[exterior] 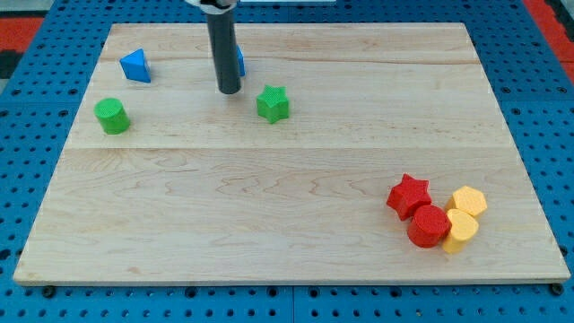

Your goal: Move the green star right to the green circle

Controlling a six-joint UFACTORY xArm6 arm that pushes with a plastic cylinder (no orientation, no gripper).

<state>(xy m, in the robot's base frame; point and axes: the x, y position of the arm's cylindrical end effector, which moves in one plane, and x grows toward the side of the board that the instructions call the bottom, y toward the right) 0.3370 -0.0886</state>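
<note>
The green star [273, 104] lies in the upper middle of the wooden board. The green circle [113, 116] lies at the view's left, far from the star. My tip [229, 91] stands a short way to the left of the green star and slightly above it, with a small gap between them. The tip is between the star and the circle, much nearer the star.
A blue triangle [135, 65] lies at the upper left. Another blue block [239, 63] is mostly hidden behind the rod. At the lower right cluster a red star [408, 195], a red circle [429, 226] and two yellow blocks [468, 201], [461, 231].
</note>
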